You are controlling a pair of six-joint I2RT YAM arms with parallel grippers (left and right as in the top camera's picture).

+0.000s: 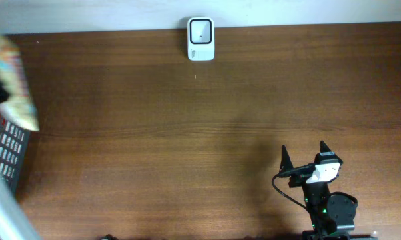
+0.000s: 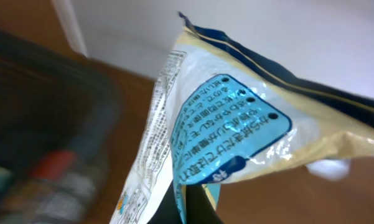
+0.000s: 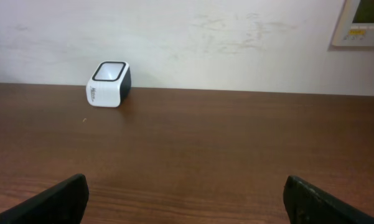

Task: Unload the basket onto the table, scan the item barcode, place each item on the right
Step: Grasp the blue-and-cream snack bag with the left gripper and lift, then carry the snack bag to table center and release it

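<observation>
The item is a pale yellow and blue snack bag (image 2: 230, 124) with printed text, and my left gripper (image 2: 190, 202) is shut on its lower edge. In the overhead view the bag (image 1: 10, 73) is blurred and hangs at the table's far left edge, above a basket. Its barcode does not show in any view. The white scanner (image 1: 201, 39) with a dark window stands at the back middle of the table, and the right wrist view shows the scanner (image 3: 109, 84) far off to the left. My right gripper (image 1: 303, 150) is open and empty near the front right, its jaws (image 3: 187, 205) wide apart.
A dark basket (image 1: 3, 150) holding packaged goods stands at the left edge, below the bag; in the left wrist view the basket (image 2: 43, 155) is a blur. A white wall runs behind the wooden table (image 1: 187, 133).
</observation>
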